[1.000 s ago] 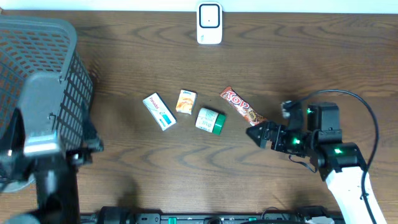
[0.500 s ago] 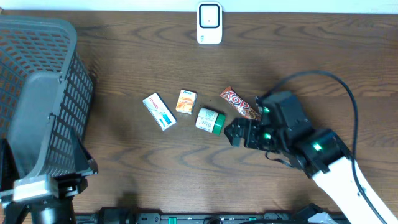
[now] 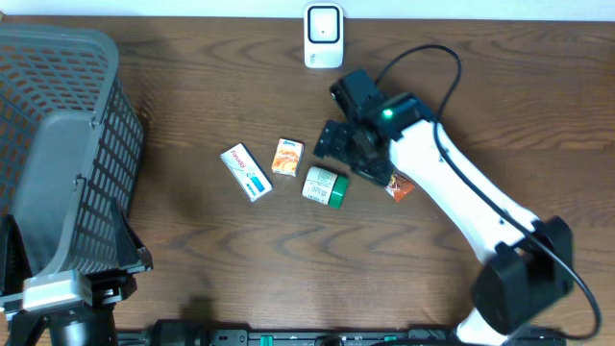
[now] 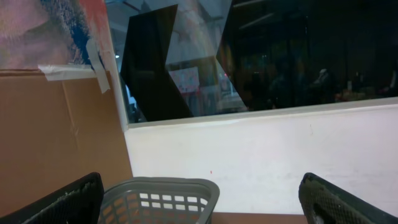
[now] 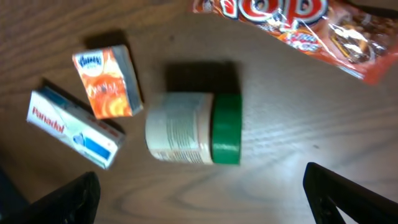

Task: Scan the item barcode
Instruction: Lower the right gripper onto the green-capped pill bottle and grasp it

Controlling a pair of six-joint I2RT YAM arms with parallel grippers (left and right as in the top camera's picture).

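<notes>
Starting at the left, the left gripper (image 4: 199, 186) stands wide open and empty near the grey basket (image 3: 86, 86). On the surface (image 3: 211, 259) lie a white-blue box (image 3: 246, 171), an orange box (image 3: 287, 157) and a green-capped bottle (image 3: 325, 186), and the right gripper (image 5: 199, 177) hangs open above the bottle, holding nothing. I judge the task is hardly begun: no item is picked up, and picking one up and showing its barcode to the white scanner (image 3: 324, 37) are still left.

Left gripper (image 4: 202, 204), right gripper (image 5: 202, 198): jaws wide apart.
</notes>
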